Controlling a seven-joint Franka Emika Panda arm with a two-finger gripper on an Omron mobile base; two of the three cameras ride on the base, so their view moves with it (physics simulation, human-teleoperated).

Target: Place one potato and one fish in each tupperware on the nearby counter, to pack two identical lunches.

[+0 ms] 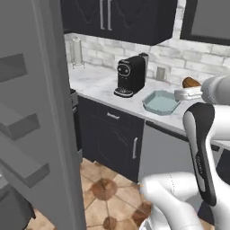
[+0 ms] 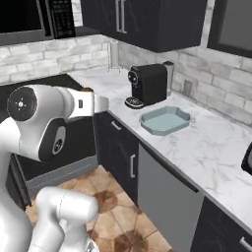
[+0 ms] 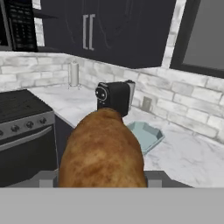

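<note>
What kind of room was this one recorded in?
A home kitchen, rendered: a marbled counter over dark cabinets, a black coffee machine beside a pale tupperware, and a stove at the brick backsplash.

The tupperware (image 2: 165, 120) lies open-topped near the front edge of the counter (image 2: 211, 152). Its left side is closed off by the coffee machine (image 2: 146, 84), set just beside it. Bare counter is left to its right. Headroom is open, with the wall cabinets (image 2: 147, 22) hung to the left.
</note>
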